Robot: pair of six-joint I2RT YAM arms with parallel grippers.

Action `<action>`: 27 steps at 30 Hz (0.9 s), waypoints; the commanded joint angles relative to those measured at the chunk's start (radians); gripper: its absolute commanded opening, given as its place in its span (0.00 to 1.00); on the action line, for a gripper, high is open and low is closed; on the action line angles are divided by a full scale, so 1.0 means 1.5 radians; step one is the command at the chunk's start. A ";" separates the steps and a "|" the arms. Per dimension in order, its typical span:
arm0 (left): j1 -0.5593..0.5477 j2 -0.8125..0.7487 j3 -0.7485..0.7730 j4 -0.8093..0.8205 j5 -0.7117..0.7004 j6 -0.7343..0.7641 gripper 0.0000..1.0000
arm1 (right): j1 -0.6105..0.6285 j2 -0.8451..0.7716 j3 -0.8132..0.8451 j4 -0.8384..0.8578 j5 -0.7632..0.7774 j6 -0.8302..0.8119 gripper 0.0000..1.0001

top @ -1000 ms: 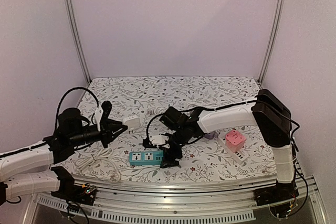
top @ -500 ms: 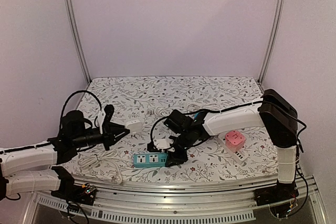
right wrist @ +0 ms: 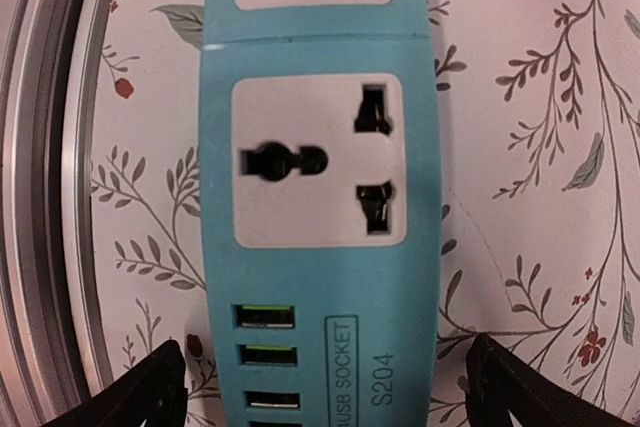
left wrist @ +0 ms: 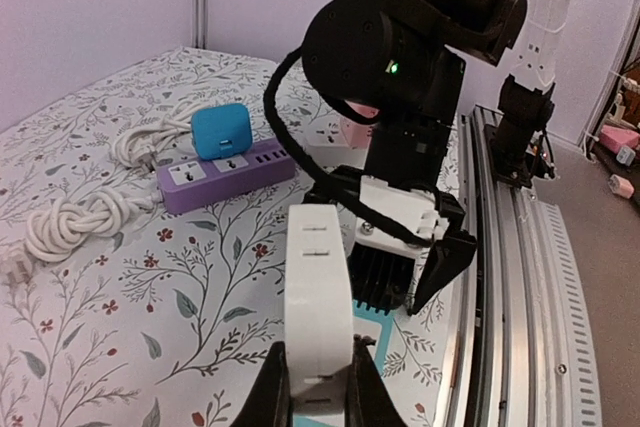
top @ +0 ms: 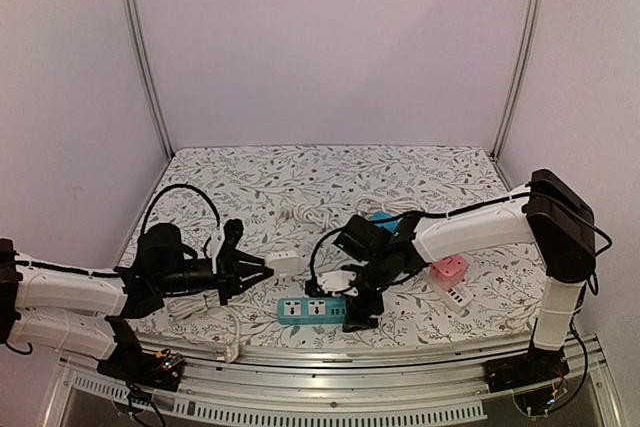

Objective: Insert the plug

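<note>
A white plug (left wrist: pixel 318 307) sticks out forward from my left gripper (left wrist: pixel 318 392), whose jaws are shut on its sides. In the top view the plug (top: pixel 283 264) hangs just up and left of a teal power strip (top: pixel 318 310) lying near the table's front edge. My right gripper (top: pixel 360 312) hovers low over the strip's right end. In the right wrist view the strip (right wrist: pixel 320 187) fills the frame, sockets up. The right gripper (right wrist: pixel 325 392) is open, and its black fingertips (right wrist: pixel 135 392) straddle the strip's USB end with a narrow gap on each side.
A purple power strip (left wrist: pixel 225 172) carrying a blue adapter (left wrist: pixel 222 130) lies behind the right arm, next to a coiled white cord (left wrist: pixel 75 222). A pink cube socket (top: pixel 447 269) and a white strip (top: pixel 458 297) sit at the right. Loose white cable (top: pixel 215 322) trails by the front rail (top: pixel 330 357).
My left arm has carried the plug to the right, closer to the teal strip. The right gripper and the teal strip have both shifted right along the front edge.
</note>
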 commanded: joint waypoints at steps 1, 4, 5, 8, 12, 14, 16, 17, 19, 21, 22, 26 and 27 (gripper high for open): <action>-0.034 0.022 -0.015 0.092 -0.023 -0.005 0.00 | -0.004 -0.058 -0.021 -0.038 0.017 0.069 0.99; -0.058 0.045 -0.022 0.135 -0.041 -0.004 0.00 | -0.004 -0.158 -0.059 0.048 -0.011 0.116 0.99; -0.065 0.055 -0.023 0.151 -0.049 -0.008 0.00 | -0.005 -0.195 -0.082 0.093 -0.013 0.137 0.99; -0.090 0.097 -0.022 0.204 -0.067 -0.035 0.00 | -0.010 -0.279 -0.166 0.255 -0.015 0.185 0.99; -0.115 0.160 -0.012 0.272 -0.082 -0.048 0.00 | -0.046 -0.291 -0.201 0.400 -0.091 0.238 0.99; -0.122 0.198 0.001 0.305 -0.076 -0.051 0.00 | -0.059 -0.274 -0.197 0.432 -0.154 0.255 0.96; -0.127 0.238 0.013 0.341 -0.064 -0.054 0.00 | -0.059 -0.255 -0.181 0.436 -0.192 0.256 0.81; -0.129 0.259 0.020 0.357 -0.060 -0.054 0.00 | -0.059 -0.241 -0.176 0.434 -0.206 0.255 0.67; -0.130 0.294 0.033 0.381 -0.049 -0.044 0.00 | -0.060 -0.230 -0.180 0.434 -0.215 0.255 0.46; -0.130 0.324 0.041 0.399 -0.043 -0.028 0.00 | -0.060 -0.231 -0.192 0.434 -0.218 0.252 0.46; -0.130 0.331 0.045 0.406 -0.040 -0.026 0.00 | -0.060 -0.231 -0.195 0.434 -0.223 0.249 0.49; -0.135 0.362 0.059 0.418 -0.043 -0.033 0.00 | -0.061 -0.216 -0.190 0.424 -0.250 0.245 0.48; -0.135 0.366 0.061 0.420 -0.047 -0.035 0.00 | -0.060 -0.206 -0.187 0.419 -0.248 0.243 0.45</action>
